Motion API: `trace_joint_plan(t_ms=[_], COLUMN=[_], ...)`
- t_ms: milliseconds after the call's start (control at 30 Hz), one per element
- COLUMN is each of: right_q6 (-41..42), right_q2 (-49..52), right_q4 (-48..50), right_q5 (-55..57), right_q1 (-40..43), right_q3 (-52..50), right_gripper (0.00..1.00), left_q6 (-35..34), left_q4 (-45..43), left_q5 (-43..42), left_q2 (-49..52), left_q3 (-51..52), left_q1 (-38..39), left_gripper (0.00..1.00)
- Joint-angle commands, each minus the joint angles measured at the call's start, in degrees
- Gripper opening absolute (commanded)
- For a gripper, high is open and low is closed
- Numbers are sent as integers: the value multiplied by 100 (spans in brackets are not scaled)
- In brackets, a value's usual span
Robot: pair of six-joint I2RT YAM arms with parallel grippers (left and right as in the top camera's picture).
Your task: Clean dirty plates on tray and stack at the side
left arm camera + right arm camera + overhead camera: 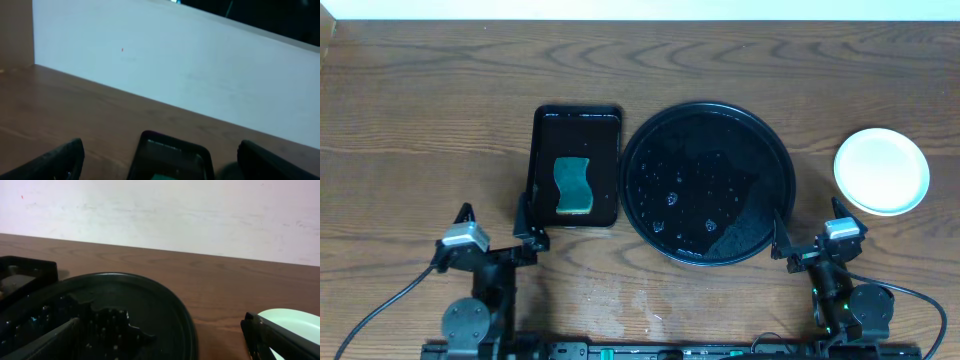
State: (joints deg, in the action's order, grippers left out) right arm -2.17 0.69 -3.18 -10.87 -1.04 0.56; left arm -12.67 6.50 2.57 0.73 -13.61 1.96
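The large round black tray [708, 182] sits mid-table, wet with droplets and bare of plates; it also shows in the right wrist view [165, 305]. A stack of pale mint-green plates [881, 170] lies to its right, and its edge shows in the right wrist view [292, 320]. How many plates are in the stack cannot be told, and the yellow plate is not visible. My left gripper [492, 232] is open and empty near the front edge, left of the sponge tray. My right gripper [812, 238] is open and empty, by the tray's front right rim.
A smaller rectangular black tray [576, 165] holds a green sponge [573, 185], left of the round tray; its far end shows in the left wrist view [172, 155]. A pale wall [200, 65] borders the table's far edge.
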Motion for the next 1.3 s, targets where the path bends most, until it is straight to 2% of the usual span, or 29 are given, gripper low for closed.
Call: trace_joint_plan(t_ms=[0, 267, 633, 867, 1267], right_q6=[-68, -68, -68, -68, -68], right_q2=[-42, -42, -42, -42, -42], right_q4=[-4, -4, -4, -4, -4], right_q5=[11, 11, 11, 11, 11], right_q1=[-57, -57, -57, -57, -57], right_q3=[-24, -24, -24, -24, -24], right_gripper=[99, 99, 99, 99, 99], left_q6=[122, 103, 105, 105, 105], left_q4=[-328, -1276, -1008, -203, -243], left_q5=[-203, -304, -306, -302, -304], left_q2=[-63, -63, -63, -61, -7], left_q3=[402, 1335, 1338, 1338, 1335], left_q1=[-22, 68, 118, 118, 118], left_gripper=[98, 98, 98, 98, 98])
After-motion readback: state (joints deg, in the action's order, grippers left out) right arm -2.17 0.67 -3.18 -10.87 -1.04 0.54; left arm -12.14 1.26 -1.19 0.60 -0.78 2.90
